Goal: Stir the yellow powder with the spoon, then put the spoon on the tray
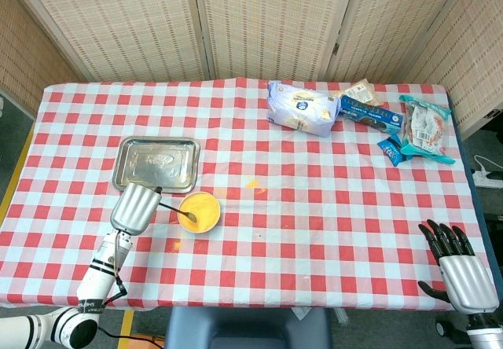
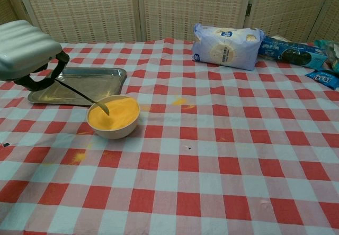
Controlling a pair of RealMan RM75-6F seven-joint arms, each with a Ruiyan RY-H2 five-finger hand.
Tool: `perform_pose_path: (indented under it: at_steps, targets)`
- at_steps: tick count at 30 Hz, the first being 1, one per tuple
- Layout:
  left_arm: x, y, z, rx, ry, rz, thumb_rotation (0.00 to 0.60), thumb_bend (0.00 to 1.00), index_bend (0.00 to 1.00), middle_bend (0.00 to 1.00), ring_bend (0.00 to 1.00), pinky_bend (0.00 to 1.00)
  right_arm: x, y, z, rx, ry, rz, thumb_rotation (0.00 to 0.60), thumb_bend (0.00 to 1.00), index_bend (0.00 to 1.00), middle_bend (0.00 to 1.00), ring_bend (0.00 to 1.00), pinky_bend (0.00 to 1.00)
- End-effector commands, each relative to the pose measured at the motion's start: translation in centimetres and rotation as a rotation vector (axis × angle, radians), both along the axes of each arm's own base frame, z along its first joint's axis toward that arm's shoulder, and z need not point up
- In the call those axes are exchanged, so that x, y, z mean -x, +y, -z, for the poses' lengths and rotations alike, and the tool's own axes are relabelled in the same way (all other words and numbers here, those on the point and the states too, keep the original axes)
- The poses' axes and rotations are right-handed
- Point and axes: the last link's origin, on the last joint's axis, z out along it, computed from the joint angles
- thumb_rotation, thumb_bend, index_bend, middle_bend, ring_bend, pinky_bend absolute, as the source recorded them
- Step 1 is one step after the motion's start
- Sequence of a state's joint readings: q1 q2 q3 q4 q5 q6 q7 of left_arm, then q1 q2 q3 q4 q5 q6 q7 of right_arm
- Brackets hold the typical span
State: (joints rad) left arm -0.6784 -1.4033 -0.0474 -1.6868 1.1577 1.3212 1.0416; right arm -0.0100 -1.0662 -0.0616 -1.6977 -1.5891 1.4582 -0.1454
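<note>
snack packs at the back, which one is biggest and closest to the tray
The pale blue-white bag, leftmost of the packs. The dark blue cookie box and teal wrapper beside it are smaller, farther from the tray.

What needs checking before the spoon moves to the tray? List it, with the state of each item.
1. Spoon held: ok, the left hand grips its handle.
2. Spoon tip position: ok, it rests in the yellow powder inside the bowl.
3. Tray free to receive the spoon: ok, its surface shows no objects.
4. Path from bowl to tray: ok, the tray sits just behind the bowl with nothing between them.
5. Spills: not ok, yellow powder spots lie on the tablecloth near the bowl.
6. Right hand out of the way: ok, it holds nothing, at the table's near right edge.
</note>
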Motion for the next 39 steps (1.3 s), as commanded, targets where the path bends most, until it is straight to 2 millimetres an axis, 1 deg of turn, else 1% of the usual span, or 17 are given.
perform_pose_path:
  at_steps: [1, 5, 10, 12, 17, 22, 26, 27, 29, 31, 34, 37, 39]
  targets:
    - [-0.9, -0.1, -0.2, 0.002, -0.058, 0.022, 0.6, 0.92, 0.87, 1.0, 1.0, 1.0, 0.0, 0.0, 0.0, 0.002, 0.0, 0.001, 0.6, 0.03, 0.0, 0.0, 0.0, 0.0]
    - [-1.3, 0.3, 0.1, 0.008, -0.107, 0.029, 0.6, 0.92, 0.87, 1.0, 1.0, 1.0, 0.1, 0.0, -0.3, 0.012, -0.002, 0.001, 0.6, 0.03, 0.0, 0.0, 0.0, 0.0]
    - [-0.8, 1.7, 0.2, -0.008, -0.171, 0.002, 0.6, 0.92, 0.87, 1.0, 1.0, 1.0, 0.3, -0.1, -0.3, 0.017, 0.001, 0.01, 0.6, 0.03, 0.0, 0.0, 0.0, 0.0]
    - [-0.6, 2.5, 0.2, -0.013, -0.206, -0.015, 0.6, 0.92, 0.87, 1.0, 1.0, 1.0, 0.3, -0.2, -0.3, 0.016, 0.003, 0.014, 0.6, 0.03, 0.0, 0.0, 0.0, 0.0]
    - [0.4, 5.3, 0.7, -0.015, -0.283, -0.099, 0.6, 0.92, 0.87, 1.0, 1.0, 1.0, 0.5, -0.4, -0.2, 0.022, 0.011, 0.026, 0.6, 0.03, 0.0, 0.0, 0.0, 0.0]
    - [1.5, 8.1, 1.2, -0.034, -0.309, -0.175, 0.6, 0.92, 0.87, 1.0, 1.0, 1.0, 0.8, -0.8, 0.0, 0.024, 0.019, 0.044, 0.6, 0.03, 0.0, 0.0, 0.0, 0.0]
    - [1.9, 9.0, 1.6, -0.038, -0.311, -0.202, 0.6, 0.92, 0.87, 1.0, 1.0, 1.0, 0.8, -0.8, 0.1, 0.022, 0.023, 0.044, 0.6, 0.03, 0.0, 0.0, 0.0, 0.0]
    - [2.2, 9.7, 1.8, -0.039, -0.311, -0.218, 0.6, 0.92, 0.87, 1.0, 1.0, 1.0, 0.7, -0.8, 0.2, 0.02, 0.026, 0.043, 0.6, 0.03, 0.0, 0.0, 0.0, 0.0]
    - [3.6, 11.6, 2.4, -0.046, -0.292, -0.286, 0.6, 0.92, 0.87, 1.0, 1.0, 1.0, 0.8, -0.8, 0.2, 0.022, 0.029, 0.048, 0.6, 0.03, 0.0, 0.0, 0.0, 0.0]
    - [4.4, 12.9, 2.9, -0.061, -0.286, -0.316, 0.6, 0.91, 0.87, 1.0, 1.0, 1.0, 0.9, -0.9, 0.1, 0.029, 0.031, 0.055, 0.6, 0.03, 0.0, 0.0, 0.0, 0.0]
    - [5.4, 13.9, 3.4, -0.073, -0.283, -0.344, 0.6, 0.9, 0.87, 1.0, 1.0, 1.0, 1.0, -1.1, 0.2, 0.028, 0.035, 0.063, 0.6, 0.03, 0.0, 0.0, 0.0, 0.0]
    - [6.1, 14.4, 3.7, -0.08, -0.273, -0.353, 0.6, 0.89, 0.87, 1.0, 1.0, 1.0, 1.2, -1.2, 0.3, 0.026, 0.036, 0.071, 0.6, 0.03, 0.0, 0.0, 0.0, 0.0]
    - [6.4, 14.6, 3.8, -0.08, -0.274, -0.353, 0.6, 0.85, 0.84, 1.0, 1.0, 1.0, 1.2, -1.3, 0.3, 0.024, 0.037, 0.075, 0.6, 0.03, 0.0, 0.0, 0.0, 0.0]
